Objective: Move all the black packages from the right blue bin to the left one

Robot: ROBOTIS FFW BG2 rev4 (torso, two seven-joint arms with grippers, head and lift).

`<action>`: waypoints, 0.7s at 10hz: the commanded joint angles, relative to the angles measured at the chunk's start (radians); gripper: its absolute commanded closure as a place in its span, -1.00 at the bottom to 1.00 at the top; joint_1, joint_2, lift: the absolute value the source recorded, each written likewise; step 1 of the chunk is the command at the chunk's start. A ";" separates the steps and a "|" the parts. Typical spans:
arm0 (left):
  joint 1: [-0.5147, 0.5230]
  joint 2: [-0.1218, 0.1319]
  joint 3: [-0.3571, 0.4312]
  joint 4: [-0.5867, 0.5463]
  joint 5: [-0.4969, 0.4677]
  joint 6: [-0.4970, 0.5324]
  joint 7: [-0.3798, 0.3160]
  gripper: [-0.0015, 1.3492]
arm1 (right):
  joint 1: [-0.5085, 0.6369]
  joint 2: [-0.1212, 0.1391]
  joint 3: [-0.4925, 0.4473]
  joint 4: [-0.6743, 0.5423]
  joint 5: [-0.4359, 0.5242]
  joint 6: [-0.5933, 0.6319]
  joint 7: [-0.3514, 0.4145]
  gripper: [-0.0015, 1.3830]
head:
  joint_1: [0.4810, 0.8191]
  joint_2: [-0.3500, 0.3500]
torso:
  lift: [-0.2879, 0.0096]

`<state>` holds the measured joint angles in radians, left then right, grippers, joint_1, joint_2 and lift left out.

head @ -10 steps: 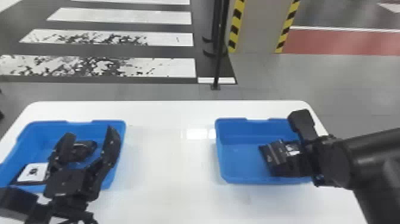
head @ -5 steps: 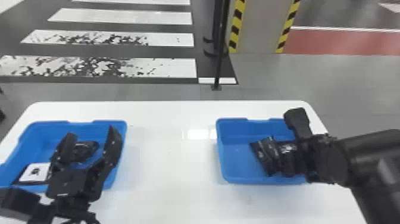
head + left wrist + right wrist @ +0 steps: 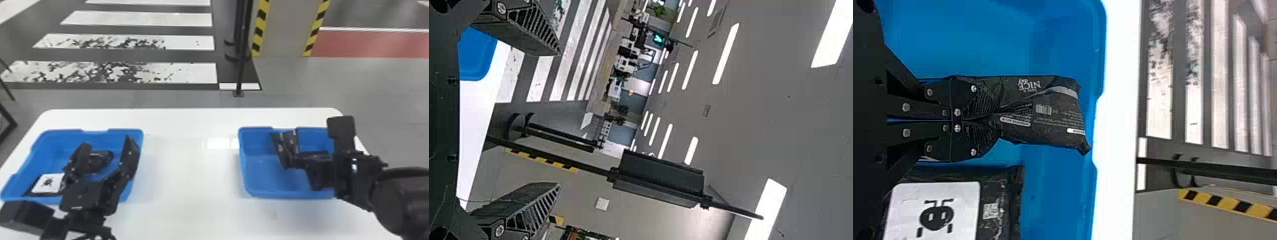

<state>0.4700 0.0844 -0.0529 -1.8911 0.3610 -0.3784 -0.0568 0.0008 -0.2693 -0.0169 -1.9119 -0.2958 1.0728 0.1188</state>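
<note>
Table: directly before me, bearing both bins, with open surface (image 3: 191,198) between them.
Left bin (image 3: 140,137): on the table's left side, beneath my left gripper (image 3: 107,145), one package (image 3: 48,183) in its near left part, another (image 3: 101,161) farther in and to the right.
Right bin (image 3: 244,166): on the table's right side, a package (image 3: 998,205) in it, just right of the package (image 3: 1040,112) between the fingers of my right gripper (image 3: 300,159).
Behind the table: crosswalk (image 3: 191,73) at left, post (image 3: 241,67) right of it, pillar (image 3: 281,32) farther right.
</note>
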 commanded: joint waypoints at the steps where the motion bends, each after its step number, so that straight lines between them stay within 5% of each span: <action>1: -0.001 0.000 -0.005 0.000 0.002 -0.007 0.000 -0.84 | 0.043 0.010 -0.049 -0.018 -0.067 -0.135 0.055 0.65 | 0.27 -0.07 | 0.05; 3: -0.004 0.000 -0.011 0.000 0.018 -0.022 0.000 -0.85 | 0.031 0.009 -0.071 0.060 -0.227 -0.300 0.222 0.65 | 0.27 0.01 | 0.05; 7: -0.026 0.021 -0.089 0.000 0.092 -0.034 -0.008 -0.84 | -0.065 -0.044 0.141 0.178 -0.550 -0.344 0.337 0.65 | 0.27 0.31 | 0.05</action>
<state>0.4510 0.1007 -0.1224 -1.8911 0.4365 -0.4179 -0.0639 -0.0546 -0.3059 0.0883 -1.7375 -0.8056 0.7217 0.4546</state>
